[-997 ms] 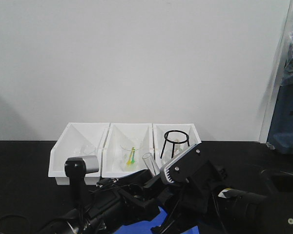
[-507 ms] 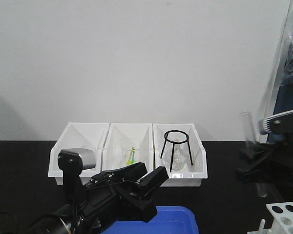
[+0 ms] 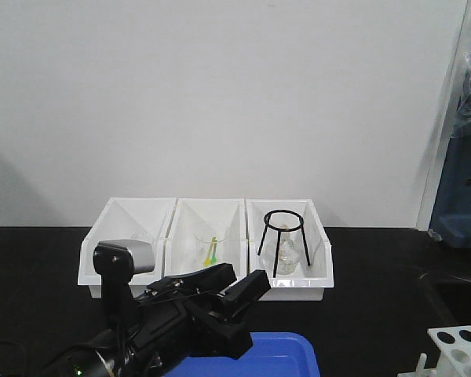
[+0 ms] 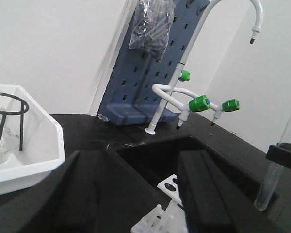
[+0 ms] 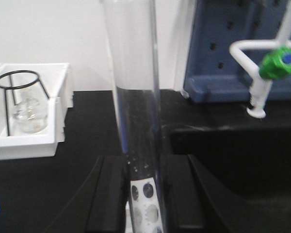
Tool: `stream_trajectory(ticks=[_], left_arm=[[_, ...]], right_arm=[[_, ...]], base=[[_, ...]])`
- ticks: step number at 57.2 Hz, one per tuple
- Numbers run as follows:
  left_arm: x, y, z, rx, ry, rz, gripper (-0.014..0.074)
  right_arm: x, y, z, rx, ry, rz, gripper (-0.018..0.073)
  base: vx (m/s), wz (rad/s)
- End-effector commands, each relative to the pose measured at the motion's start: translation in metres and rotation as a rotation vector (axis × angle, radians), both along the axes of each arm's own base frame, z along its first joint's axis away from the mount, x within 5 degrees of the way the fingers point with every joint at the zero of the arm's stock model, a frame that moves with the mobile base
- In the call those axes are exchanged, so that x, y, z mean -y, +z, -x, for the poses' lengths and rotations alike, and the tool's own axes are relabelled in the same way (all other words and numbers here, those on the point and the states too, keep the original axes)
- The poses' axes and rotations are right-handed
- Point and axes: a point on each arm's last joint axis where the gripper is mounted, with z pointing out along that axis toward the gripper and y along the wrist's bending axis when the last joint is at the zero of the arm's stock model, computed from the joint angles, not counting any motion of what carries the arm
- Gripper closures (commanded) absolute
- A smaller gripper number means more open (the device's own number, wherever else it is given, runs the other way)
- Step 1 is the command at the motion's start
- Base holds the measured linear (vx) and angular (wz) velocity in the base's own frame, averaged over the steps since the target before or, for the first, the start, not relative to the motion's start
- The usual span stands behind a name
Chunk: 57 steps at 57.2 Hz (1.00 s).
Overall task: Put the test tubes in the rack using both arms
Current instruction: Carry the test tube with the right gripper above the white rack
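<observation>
Right pincer (image 5: 143,194) grasps an upright test tube (image 5: 133,73), rack (image 3: 460,350) beneath.
Left pincer (image 3: 245,276) released; white bins (image 3: 129,216) at its twelve o'clock.

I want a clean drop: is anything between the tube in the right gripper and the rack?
Nothing visible. The right gripper holds the test tube upright, and the rack's holes show through the glass near its lower end. In the left wrist view, only open space separates tube and rack.

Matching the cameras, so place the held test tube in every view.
Front view: not in it.
Left wrist view: test tube at the far right edge.
Right wrist view: centre, gripped by the right end effector.
Shared landmark: the black wire stand.
</observation>
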Motion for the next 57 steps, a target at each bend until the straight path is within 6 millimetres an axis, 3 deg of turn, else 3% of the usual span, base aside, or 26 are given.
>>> stream_trajectory(ticks=[1, 14, 24, 29, 57], left_arm=[[-0.004, 0.029, 0.003, 0.098, 0.001, 0.113, 0.0113], [-0.004, 0.03, 0.003, 0.1, 0.001, 0.115, 0.0113], [-0.004, 0.03, 0.003, 0.101, 0.0, 0.114, 0.0113], [-0.004, 0.03, 0.003, 0.102, 0.0, 0.116, 0.0113], [-0.004, 0.03, 0.003, 0.104, -0.002, 0.115, 0.0113]], right_arm=[[0.006, 0.016, 0.0, 0.118, -0.073, -0.004, 0.0566], [-0.008, 0.02, -0.009, 0.256, 0.016, 0.054, 0.0566], [-0.011, -0.022, -0.006, 0.326, 0.034, 0.024, 0.0566], [-0.012, -0.028, -0.001, 0.385, 0.043, 0.073, 0.0566], [-0.016, -0.054, -0.02, 0.276, 0.085, 0.039, 0.0566]], base=[[0.0, 0.0], [0.0, 0.0], [0.0, 0.0], [0.0, 0.0], [0.0, 0.0]])
